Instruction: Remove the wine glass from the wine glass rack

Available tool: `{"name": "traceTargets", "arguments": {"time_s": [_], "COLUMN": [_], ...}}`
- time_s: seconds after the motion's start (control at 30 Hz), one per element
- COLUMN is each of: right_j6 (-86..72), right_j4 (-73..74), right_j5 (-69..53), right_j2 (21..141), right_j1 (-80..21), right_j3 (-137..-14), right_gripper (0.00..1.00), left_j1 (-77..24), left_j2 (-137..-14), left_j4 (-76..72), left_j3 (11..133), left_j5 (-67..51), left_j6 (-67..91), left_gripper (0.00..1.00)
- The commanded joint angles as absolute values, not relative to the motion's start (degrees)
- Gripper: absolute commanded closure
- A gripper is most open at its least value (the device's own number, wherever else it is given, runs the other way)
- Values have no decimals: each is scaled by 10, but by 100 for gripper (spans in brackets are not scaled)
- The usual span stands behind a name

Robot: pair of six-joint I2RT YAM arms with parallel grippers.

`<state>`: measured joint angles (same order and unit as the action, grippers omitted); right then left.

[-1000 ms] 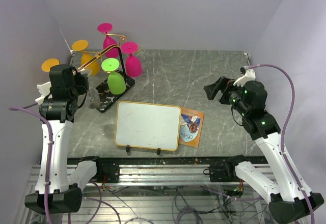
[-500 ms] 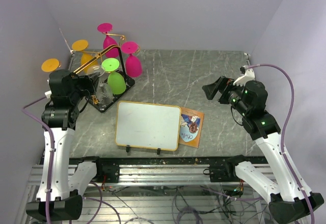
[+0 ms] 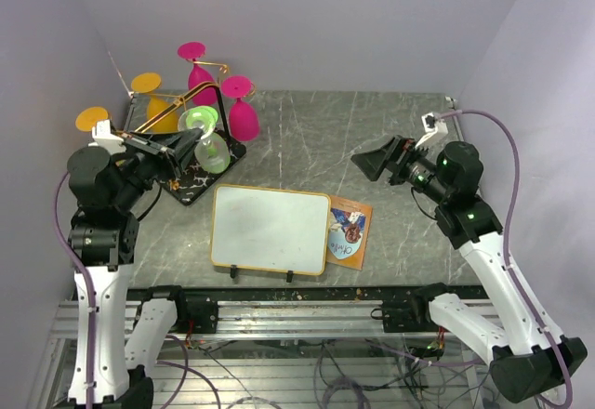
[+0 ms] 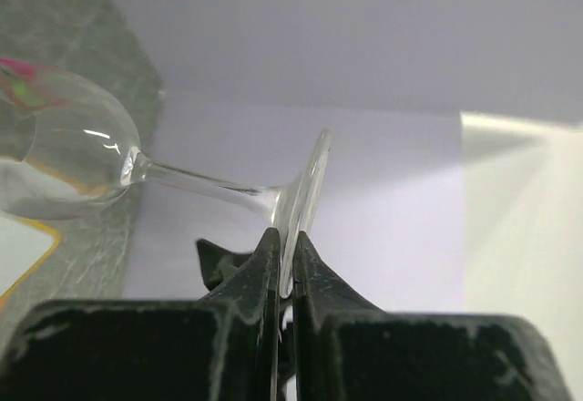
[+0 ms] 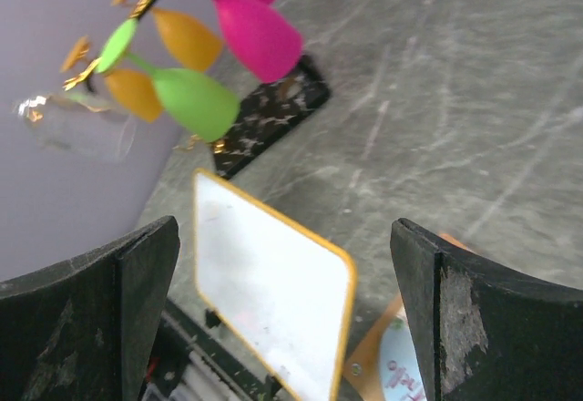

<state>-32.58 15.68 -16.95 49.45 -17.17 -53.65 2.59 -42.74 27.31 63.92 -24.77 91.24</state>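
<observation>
Left gripper (image 4: 282, 257) pinching clear wine glass (image 4: 82, 150) by foot, bowl near green glass (image 5: 191, 100) on rack (image 3: 191, 187). Whiteboard (image 3: 270, 228) just beside. Right gripper (image 3: 372, 162) wide open.

No legible text — print on the orange card (image 3: 351, 230) blurs.

Left gripper (image 3: 184, 146) is swinging the glass (image 4: 68, 150) up and to the right, pinched by its foot; right gripper (image 3: 370, 162) is moving left.
</observation>
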Motion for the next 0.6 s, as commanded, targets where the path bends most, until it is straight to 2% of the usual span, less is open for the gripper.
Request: {"name": "traceTargets", "arguments": {"time_s": [0.0,0.1,0.2,0.4,0.57], "right_j6": [-394,-471,-537,-542,-596], "right_j4": [5,-135,-275,-382,-501], "right_j5": [-333,-401,-421,-416,-408], "right_j2": [510,535,570,682,758], "right_j1": [-175,-180,-209,-307,-321], "right_j3": [-503,-477,-466,-550,-599], "right_gripper": [0,0,0,0,1], "left_j1": [31,31,28,-1,-28], "left_j2": [-396,-403,-424,-473,-511], "left_j4": [31,-117,-251,-433,-612], "left_j3": [617,590,580,578,551], "left_j5": [-374,-422,-453,-474,-471], "left_j6": [915,960,1009,1078,1181], "left_gripper": [93,93,93,93,93]}}
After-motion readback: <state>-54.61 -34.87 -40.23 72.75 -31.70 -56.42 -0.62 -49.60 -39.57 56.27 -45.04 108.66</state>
